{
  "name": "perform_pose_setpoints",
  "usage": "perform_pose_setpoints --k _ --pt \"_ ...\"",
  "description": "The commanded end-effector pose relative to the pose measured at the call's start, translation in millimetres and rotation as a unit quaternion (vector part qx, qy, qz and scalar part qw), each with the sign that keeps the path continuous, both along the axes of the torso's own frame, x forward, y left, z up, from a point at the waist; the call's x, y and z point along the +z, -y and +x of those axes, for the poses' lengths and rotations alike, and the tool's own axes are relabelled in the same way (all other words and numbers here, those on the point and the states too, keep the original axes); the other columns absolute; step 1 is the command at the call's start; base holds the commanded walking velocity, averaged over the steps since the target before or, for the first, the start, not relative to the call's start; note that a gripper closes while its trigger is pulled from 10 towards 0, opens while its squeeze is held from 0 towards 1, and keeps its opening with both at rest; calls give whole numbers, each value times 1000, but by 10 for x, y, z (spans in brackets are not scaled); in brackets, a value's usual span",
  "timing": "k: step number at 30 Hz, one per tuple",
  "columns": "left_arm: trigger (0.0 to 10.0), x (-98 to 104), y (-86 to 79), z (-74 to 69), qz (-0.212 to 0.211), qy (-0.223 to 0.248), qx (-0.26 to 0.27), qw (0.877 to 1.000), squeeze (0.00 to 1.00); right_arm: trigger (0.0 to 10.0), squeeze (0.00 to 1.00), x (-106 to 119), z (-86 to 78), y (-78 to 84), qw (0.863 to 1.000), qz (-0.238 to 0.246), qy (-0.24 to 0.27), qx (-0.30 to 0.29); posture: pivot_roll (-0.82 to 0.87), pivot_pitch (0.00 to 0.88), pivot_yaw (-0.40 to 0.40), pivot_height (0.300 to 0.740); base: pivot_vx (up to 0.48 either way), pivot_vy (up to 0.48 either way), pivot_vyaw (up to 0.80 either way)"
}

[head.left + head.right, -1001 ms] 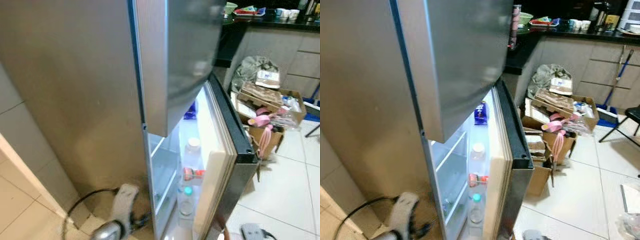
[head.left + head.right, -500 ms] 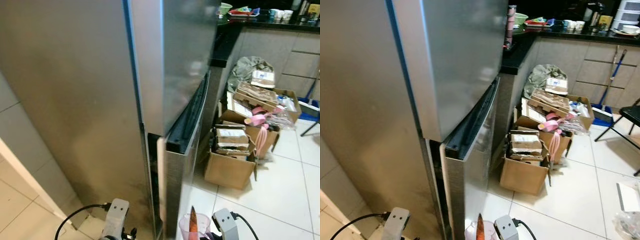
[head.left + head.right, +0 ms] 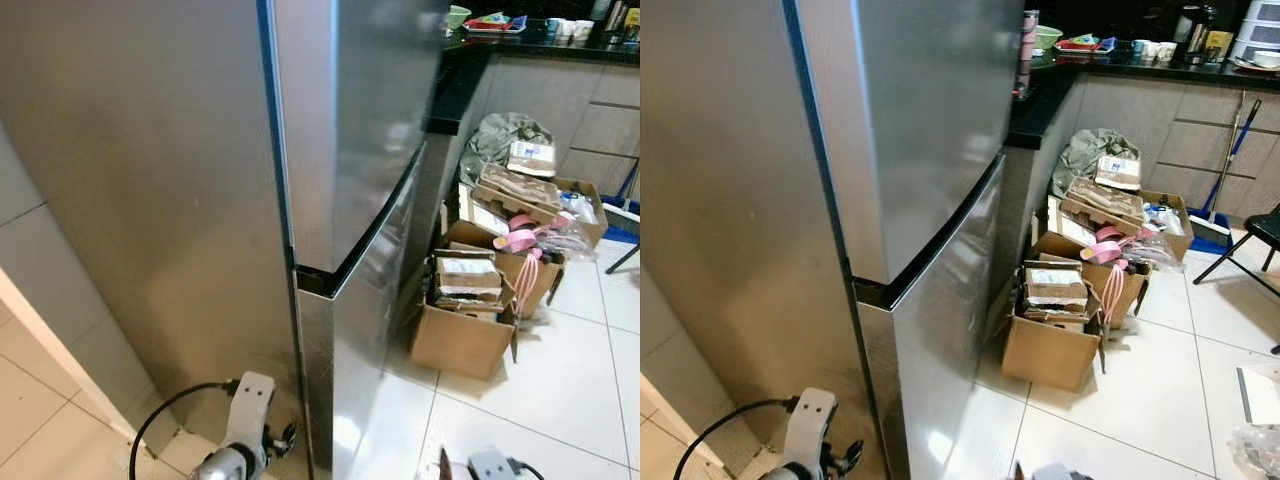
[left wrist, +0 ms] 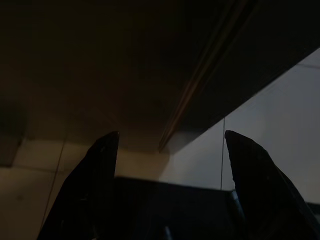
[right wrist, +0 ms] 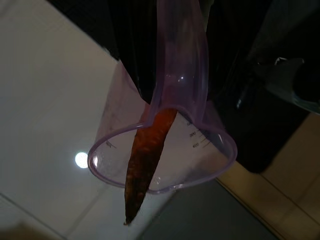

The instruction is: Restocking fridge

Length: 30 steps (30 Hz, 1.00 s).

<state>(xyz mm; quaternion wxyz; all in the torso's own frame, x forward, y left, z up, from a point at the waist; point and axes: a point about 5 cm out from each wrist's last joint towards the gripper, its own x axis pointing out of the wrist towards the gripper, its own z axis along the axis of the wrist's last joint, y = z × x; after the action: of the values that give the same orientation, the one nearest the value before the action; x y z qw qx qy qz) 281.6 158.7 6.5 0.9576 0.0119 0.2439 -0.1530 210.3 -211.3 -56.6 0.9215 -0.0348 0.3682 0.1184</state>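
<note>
So the tall stainless-steel two-door fridge (image 3: 330,180) is fully shut now — a second ago its lower door was swung open with bottles lined up in the door shelf, half a second ago it was nearly closed, and now both doors sit flush with just the dark seam between them. We read that as this round of restocking wrapping up, or us closing up before the next item.

Thing is, we haven't stocked everything. Our right wrist view shows a clear purple plastic measuring jug (image 5: 165,150) with an orange carrot (image 5: 145,175) sticking out past its rim, hanging over the pale tiled floor (image 3: 1160,400). The jug looks carried by the right arm, but its fingers are too dark behind the jug handle to make out, so we can't tell how they stand. The right arm sits low at the bottom edge of the head view.

Our left gripper (image 4: 167,145) hangs low beside the fridge's side panel, fingers spread apart with nothing between them. Its silver wrist (image 3: 245,420) pokes up near the fridge's bottom corner.

The open cardboard boxes (image 3: 470,310) sit on the floor nearby.
</note>
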Motion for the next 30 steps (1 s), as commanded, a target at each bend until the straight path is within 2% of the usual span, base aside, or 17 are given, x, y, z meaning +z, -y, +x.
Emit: perform_pose_setpoints --k 1,3,4,6,7,8,9,13,17,30 --pt "10000 -27 85 -18 -13 0 -13 1000 0 10000 0 -56 -96 50 1000 -12 -16 -17 -32 122 15 740 0 0 0" --pt "10000 80 177 71 -26 29 -20 999 0 10000 0 -70 -126 83 999 -22 -17 -33 -32 122 15 740 0 0 0" --pt "9255 149 206 133 -28 48 -15 998 0 10000 0 -70 -129 93 999 -23 -14 -44 -36 117 18 740 0 0 0" --pt "9255 149 206 133 -28 48 -15 998 0 10000 0 -70 -129 93 999 -23 -14 -44 -36 117 18 740 0 0 0" --pt "7843 190 193 179 -24 58 -1 998 0 10000 0 -64 -121 93 998 -19 -10 -51 -36 117 18 740 0 0 0" --pt "2196 222 167 221 -14 67 14 998 0 10000 0 -57 -110 90 998 -16 -6 -54 -36 111 18 740 0 0 0" --pt "0 252 144 257 -13 73 26 997 0 10000 0 -50 -98 84 998 -15 -2 -57 -36 109 17 740 0 0 0" --pt "0 315 102 312 -12 91 43 995 0 10000 0 -46 -90 76 998 -14 1 -58 -34 106 17 740 0 0 0" --pt "0 361 12 351 13 109 66 992 0 10000 0 -54 -113 97 998 -18 -1 -55 -29 99 17 740 0 0 0" --pt "0 353 -65 320 4 117 82 990 0 10000 0 -99 -166 75 998 -23 -17 -53 -27 93 21 740 0 0 0"
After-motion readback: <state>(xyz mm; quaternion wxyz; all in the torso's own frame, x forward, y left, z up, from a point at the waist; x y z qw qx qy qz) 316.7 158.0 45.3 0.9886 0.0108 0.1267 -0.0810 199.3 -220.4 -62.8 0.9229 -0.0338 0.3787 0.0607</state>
